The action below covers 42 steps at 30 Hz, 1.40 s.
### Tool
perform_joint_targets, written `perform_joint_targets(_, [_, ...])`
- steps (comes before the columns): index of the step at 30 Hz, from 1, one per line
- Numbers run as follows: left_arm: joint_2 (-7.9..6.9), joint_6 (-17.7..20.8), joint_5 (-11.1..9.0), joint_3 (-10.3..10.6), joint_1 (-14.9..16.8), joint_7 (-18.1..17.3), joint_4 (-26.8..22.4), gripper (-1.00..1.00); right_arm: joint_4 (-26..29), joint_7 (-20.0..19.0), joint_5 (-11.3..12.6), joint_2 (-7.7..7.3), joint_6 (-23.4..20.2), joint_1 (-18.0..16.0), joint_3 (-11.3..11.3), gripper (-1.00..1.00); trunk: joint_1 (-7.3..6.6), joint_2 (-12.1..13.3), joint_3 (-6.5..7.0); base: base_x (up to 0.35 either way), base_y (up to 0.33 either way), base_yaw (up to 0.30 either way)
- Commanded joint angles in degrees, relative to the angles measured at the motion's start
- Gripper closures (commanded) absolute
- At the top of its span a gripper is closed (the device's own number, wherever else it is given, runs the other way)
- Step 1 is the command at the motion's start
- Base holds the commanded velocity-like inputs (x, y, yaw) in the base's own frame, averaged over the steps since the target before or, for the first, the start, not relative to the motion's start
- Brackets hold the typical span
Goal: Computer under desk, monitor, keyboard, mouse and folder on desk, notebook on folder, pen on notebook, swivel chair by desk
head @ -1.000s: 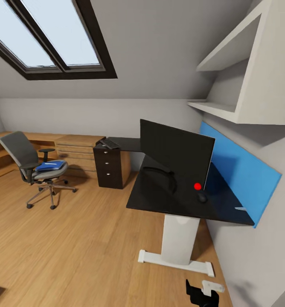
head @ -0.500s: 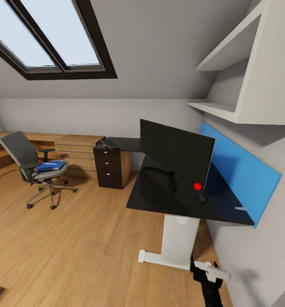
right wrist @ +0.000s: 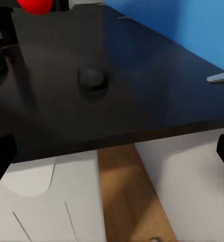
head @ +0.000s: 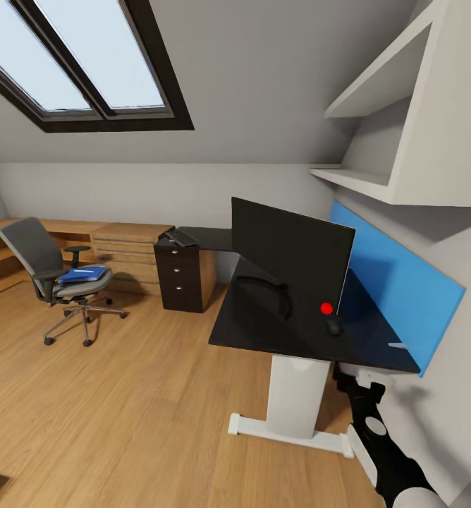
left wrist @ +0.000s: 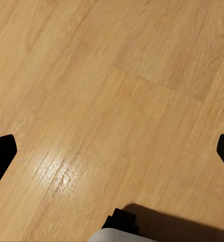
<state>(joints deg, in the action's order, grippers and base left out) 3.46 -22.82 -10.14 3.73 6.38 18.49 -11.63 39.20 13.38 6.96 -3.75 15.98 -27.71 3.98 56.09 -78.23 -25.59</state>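
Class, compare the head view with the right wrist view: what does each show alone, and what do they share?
Head view: the swivel chair with the blue folder on its seat, the keyboard on the black cabinet desk. Right wrist view: a close look down onto the desk at its front edge. Shared: desk, mouse, the monitor's red dot, blue back panel.

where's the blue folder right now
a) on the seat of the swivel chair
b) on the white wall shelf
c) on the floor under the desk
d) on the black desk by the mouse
a: in the head view the blue folder lies flat on the grey seat of the swivel chair, which stands well away from the desk.
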Motion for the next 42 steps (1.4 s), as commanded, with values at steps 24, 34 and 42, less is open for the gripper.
perform_joint_targets(24, [-0.03,-0.37,-0.37,0.54,0.04,0.23,0.03,-1.0,-18.84,0.25,-6.59,-0.47,5.94,-6.1,-0.26,-1.0,0.0,-0.03,-0.06,0.056,0.0,0.0])
perform_joint_targets(34, [0.01,-0.3,-0.37,0.57,0.04,0.23,0.03,-1.0,-19.09,0.19,-6.86,-0.65,6.33,-6.12,-0.36,-1.0,0.0,-0.03,-0.06,0.272,0.0,0.0])
perform_joint_targets(42, [0.05,-0.32,-0.32,0.57,0.04,0.23,0.03,-1.0,-19.26,0.16,-6.92,-0.85,6.34,-6.12,-0.34,-1.0,0.0,-0.03,-0.06,0.258,0.0,0.0])
